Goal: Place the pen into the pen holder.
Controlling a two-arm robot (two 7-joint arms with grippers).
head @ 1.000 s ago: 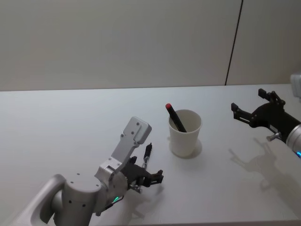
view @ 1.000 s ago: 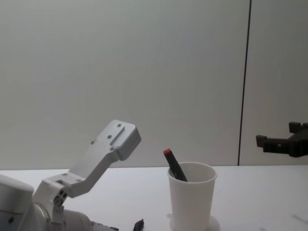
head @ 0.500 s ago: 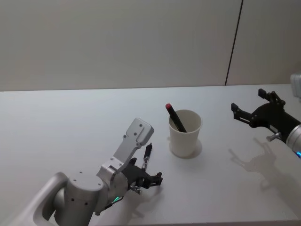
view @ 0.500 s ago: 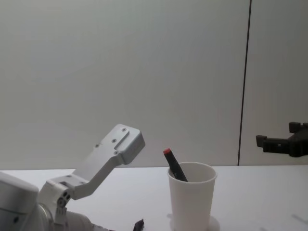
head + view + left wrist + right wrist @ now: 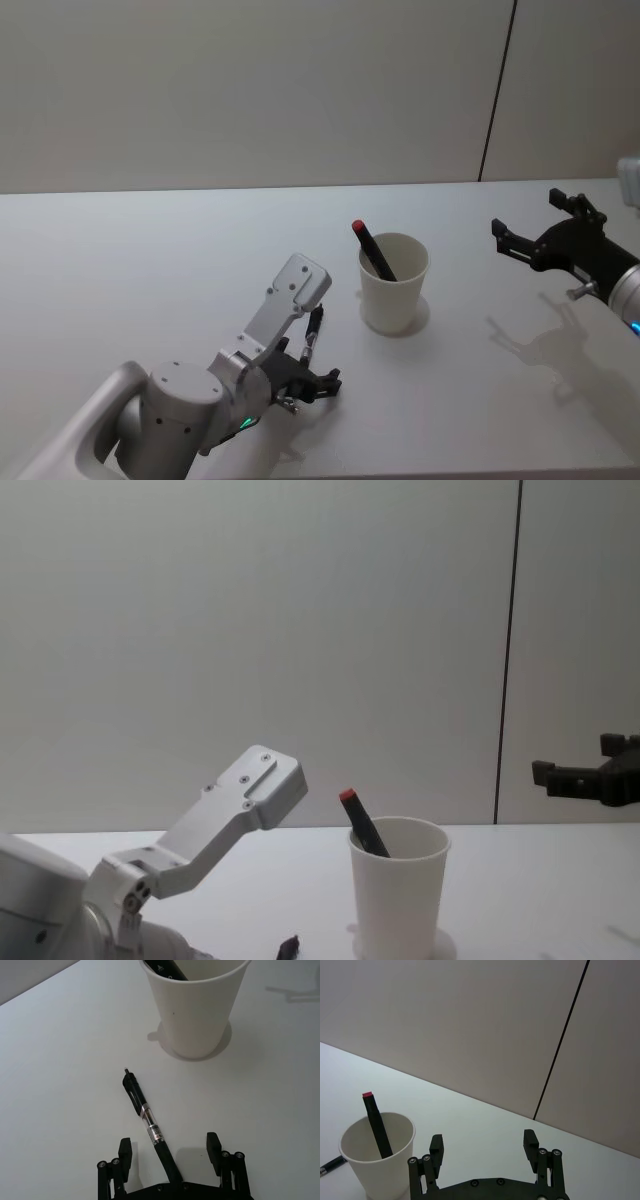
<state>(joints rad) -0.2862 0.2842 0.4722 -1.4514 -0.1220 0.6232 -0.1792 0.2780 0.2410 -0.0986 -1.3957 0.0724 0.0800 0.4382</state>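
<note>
The left gripper (image 5: pixel 169 1141) is hovering low over the table (image 5: pixel 150 260), its fingers spread wide and straddling one end of the pen (image 5: pixel 146 1120) without touching it. The pen, slim and black with a clear band mid-barrel, is lying flat near the pen holder (image 5: pixel 197 1015). This white paper cup is standing upright, holding a black marker (image 5: pixel 372 248) with a red end. The right gripper (image 5: pixel 527 215) is hanging open, well off to the right.

We find no writing that we can read. The pen (image 5: pixel 149 1122) lying on the worktop (image 5: pixel 60 1060) carries a small pale label (image 5: pixel 156 1135) on its barrel, with dark print too fine for us to make out.
</note>
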